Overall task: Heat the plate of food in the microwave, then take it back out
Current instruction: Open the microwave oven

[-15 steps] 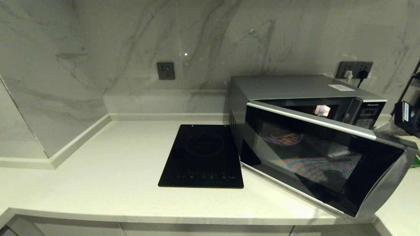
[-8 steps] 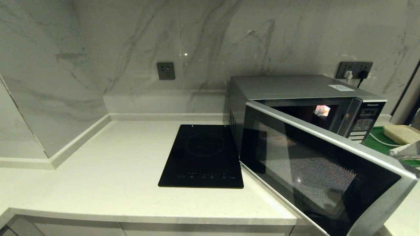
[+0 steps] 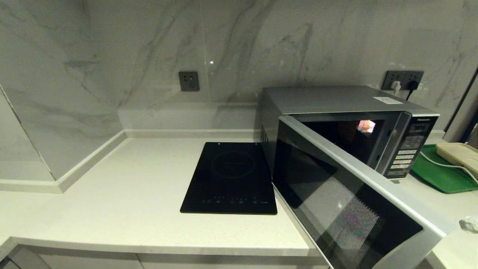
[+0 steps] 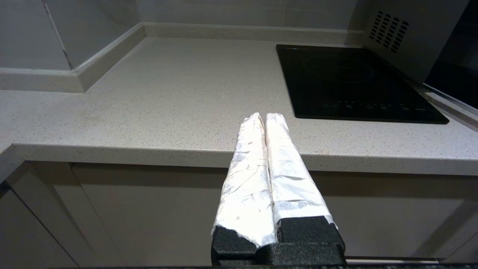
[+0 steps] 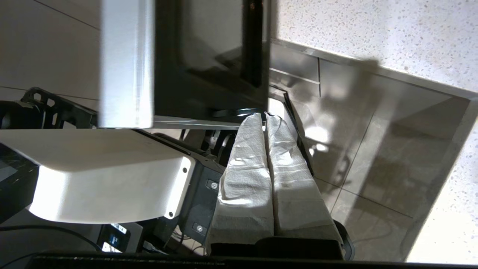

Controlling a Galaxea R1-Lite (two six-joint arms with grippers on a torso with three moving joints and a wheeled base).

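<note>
Right claw (image 5: 265, 116): fingers pressed together, holding nothing, at the free edge of the microwave door (image 3: 358, 209), off the desk front. In the head view only a pale scrap of it shows at four o'clock. Left claw (image 4: 263, 118): likewise clenched and empty, parked low before the desk (image 3: 130, 194) edge at seven o'clock.

The microwave (image 3: 336, 101) stands at two o'clock, its door swung wide toward the viewer. The cavity is dark; the plate of food cannot be made out in any view, so its place is undetermined.

Judgement: a shallow plate would be light, stiff and smooth, likely slippery and breakable; a rim pinch held level should suit, lest the sticks slide.

Obstructions: the open door crosses the approach from the left. A black cooktop (image 3: 231, 175) lies beside the microwave at six o'clock; a green tray (image 3: 437, 175) bearing a beige tray (image 3: 457, 153) sits at three o'clock.
</note>
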